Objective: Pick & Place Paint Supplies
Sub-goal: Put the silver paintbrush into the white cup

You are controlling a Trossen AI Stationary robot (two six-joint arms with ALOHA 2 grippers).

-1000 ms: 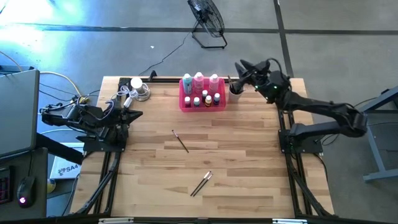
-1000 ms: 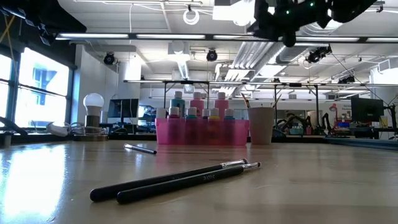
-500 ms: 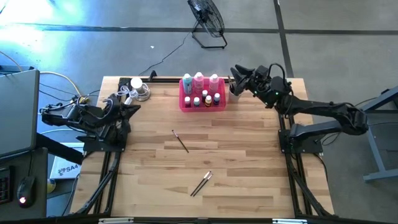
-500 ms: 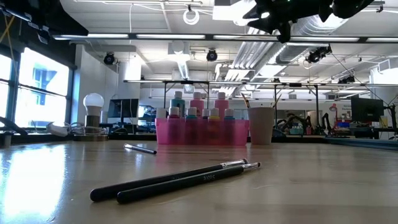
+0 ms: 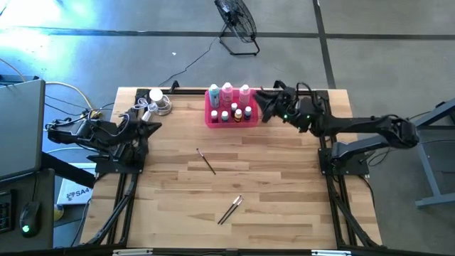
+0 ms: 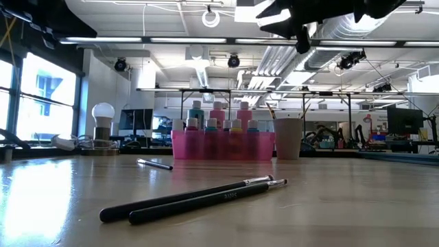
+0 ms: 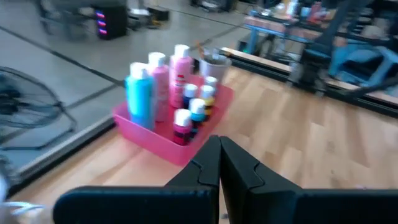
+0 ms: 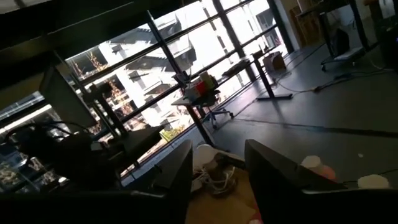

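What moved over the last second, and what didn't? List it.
The right gripper, open and empty, swung from beside the pale beige cup toward the bright pink rectangular tray, high above the wooden table. Nothing was grasped or released. Unchanged: the left gripper, shut at the table's left edge, the white-capped bottles in the tray, and the thin paintbrushes.

From above, the right gripper (image 5: 260,101) covers the cup, so we cannot see it there. In the low view that arm is cut off by the top edge. The tiny bottles (image 5: 235,114) are too small for us to read. The tray (image 7: 163,138) looks blurry in the left wrist view. The right wrist view shows white caps (image 8: 374,182) at its edge.
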